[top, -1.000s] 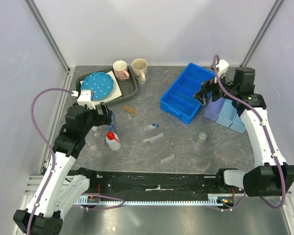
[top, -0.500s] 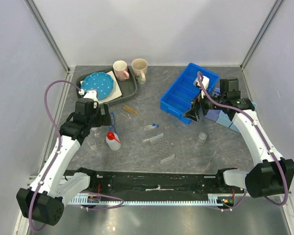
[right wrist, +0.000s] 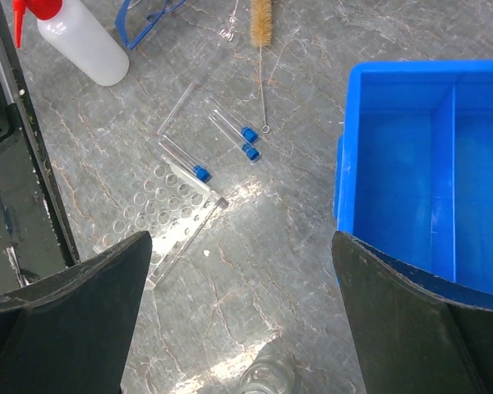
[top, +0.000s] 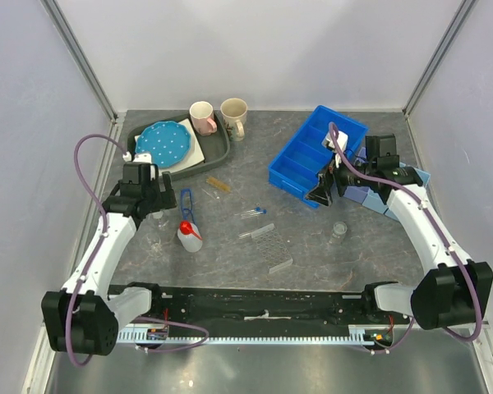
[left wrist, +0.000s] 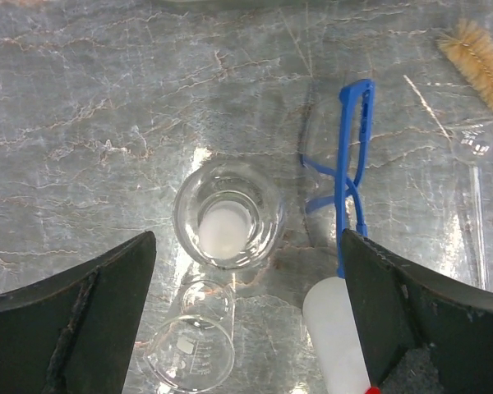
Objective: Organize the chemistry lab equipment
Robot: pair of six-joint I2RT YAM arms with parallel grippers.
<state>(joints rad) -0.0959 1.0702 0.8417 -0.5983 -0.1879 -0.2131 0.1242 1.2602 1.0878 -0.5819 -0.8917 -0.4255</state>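
Note:
My left gripper (top: 162, 201) hangs open over the table's left side, and in its wrist view the gripper (left wrist: 248, 238) has nothing between its jaws. Below it stand an upright clear glass vessel (left wrist: 228, 215) and a small clear beaker (left wrist: 193, 345). The white red-capped squeeze bottle (left wrist: 337, 332) and the blue-framed safety glasses (left wrist: 349, 156) lie to their right. My right gripper (top: 320, 195) is open above bare table beside the blue bin. Its wrist view shows blue-capped tubes (right wrist: 248, 131), the clear rack (right wrist: 160, 217), the brush (right wrist: 261, 20) and another beaker (right wrist: 267, 382).
A blue divided bin (top: 316, 156) sits at back right, with small lavender and light blue bins (top: 378, 193) beside it. A grey tray (top: 218, 144) with a blue dotted plate (top: 163, 141) and two mugs (top: 202, 116) stand at back left.
My right gripper has moved from over the blue bin's right side down to its front corner. My left wrist has moved down and slightly left. Both grippers stay open.

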